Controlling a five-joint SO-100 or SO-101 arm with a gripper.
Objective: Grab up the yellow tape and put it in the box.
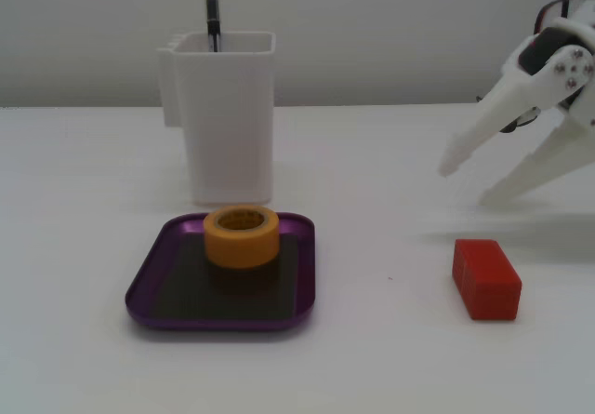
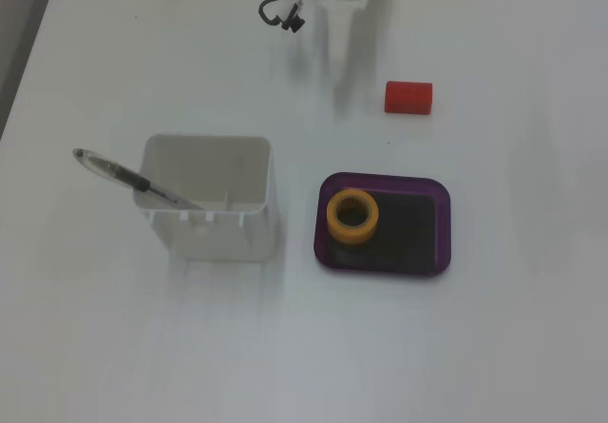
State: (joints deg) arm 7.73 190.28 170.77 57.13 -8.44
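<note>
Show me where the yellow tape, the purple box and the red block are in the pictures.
yellow tape (image 1: 242, 239): a fixed view, on the roll's outer side wall.
purple box (image 2: 442, 228): a fixed view, on its right rim.
red block (image 1: 487, 279): a fixed view, on its near face.

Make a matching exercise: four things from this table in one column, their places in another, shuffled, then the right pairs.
Things:
1. yellow tape
2. pen
3. red block
4. gripper

Places:
A. standing in the white container
B. on bare table, outside the purple tray
C. above the table, fingers spread and empty
D. lying flat inside the tray, near its edge

Pairs: 1-D, 2-A, 3-B, 4-C
</note>
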